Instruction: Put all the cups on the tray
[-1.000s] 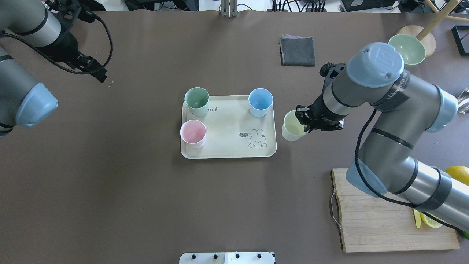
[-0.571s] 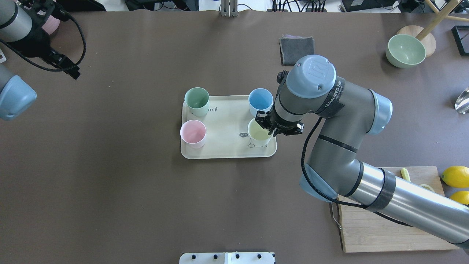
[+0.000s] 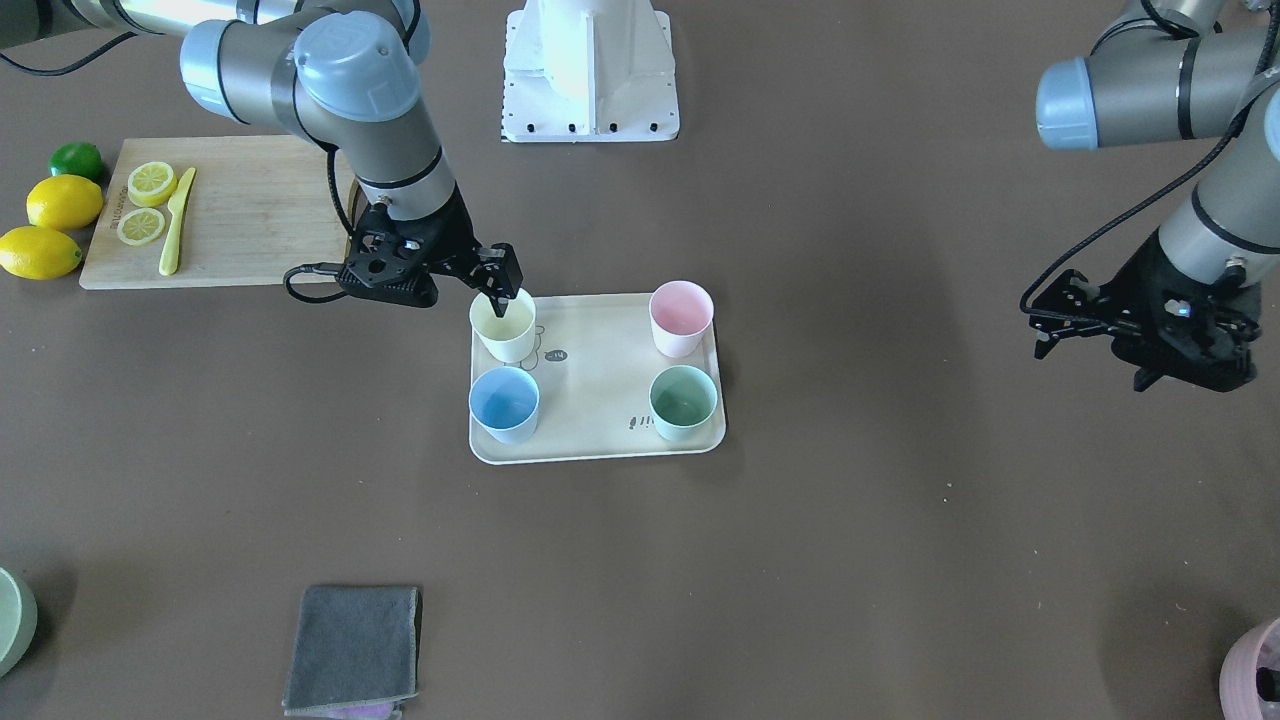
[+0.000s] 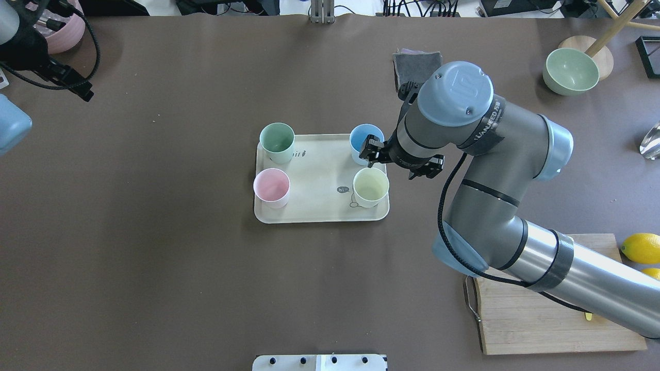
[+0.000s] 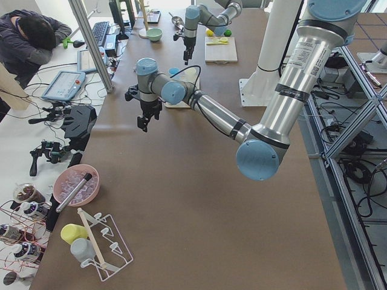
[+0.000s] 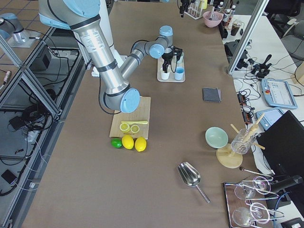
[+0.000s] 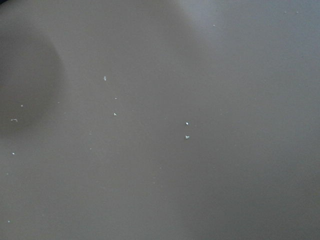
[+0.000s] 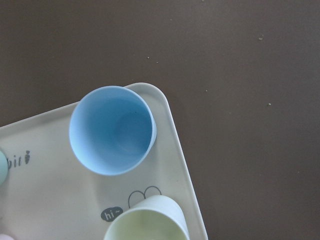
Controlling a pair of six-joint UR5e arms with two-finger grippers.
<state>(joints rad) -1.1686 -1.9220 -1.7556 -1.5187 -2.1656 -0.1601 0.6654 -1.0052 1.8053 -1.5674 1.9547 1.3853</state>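
Note:
The cream tray lies mid-table and holds all four cups upright: mint green, pink, light blue and pale yellow. My right gripper is open and empty, just above the tray between the blue and yellow cups, with a fingertip near the yellow cup's rim. My left gripper is open and empty, far off at the table's left.
A pale green bowl stands at the far right. A grey cloth lies beyond the tray. A wooden cutting board with lemon slices and a knife, lemons beside it, lies near my right arm. A pink pot sits far left.
My right gripper carried the yellow cup left onto the tray, let it go and drew back toward the blue cup. My left arm moved farther left and back.

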